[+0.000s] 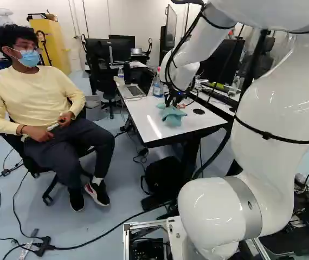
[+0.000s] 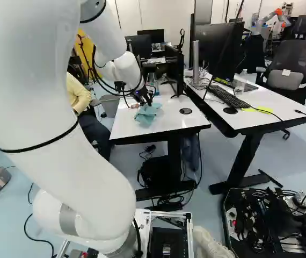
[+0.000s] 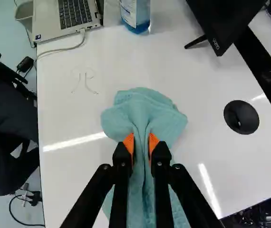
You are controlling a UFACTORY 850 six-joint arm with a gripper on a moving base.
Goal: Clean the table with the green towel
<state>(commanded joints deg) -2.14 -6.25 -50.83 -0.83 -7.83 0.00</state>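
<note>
White and curving, the arm [image 2: 72,134] reaches over the table [image 2: 169,115], a white-topped one with dark edges. Beside it, across a narrow gap, stands a second table [image 2: 282,110], which carries a large black monitor [image 2: 215,48] and a black keyboard [image 2: 229,98]. On the table itself, a smaller black monitor [image 3: 223,19] stands near the edge that faces the second table. A grey bin [image 2: 110,105] is on the floor on the other side of the table, and a black backpack [image 1: 163,174] lies underneath the tabletop. An open laptop [image 3: 69,16] sits near the far end, with a white cable [image 3: 62,49] plugged into its side and looping over the tabletop.

Next in size comes the green towel [image 3: 147,111], bunched and creased on the table, part of it spread out ahead of the end effector [image 1: 171,102] and part trailing beneath it. In the wrist view, the end effector [image 3: 141,142] is clamped on the towel, a raised fold pinched between its two orange pads [image 3: 129,142]. A clear bottle [image 3: 136,16] of blue liquid stands beside the laptop, apart from the towel. A round black cable grommet [image 3: 241,116] is set into the tabletop beside the towel, and thin pen-like marks [image 3: 87,83] show between towel and laptop
</note>
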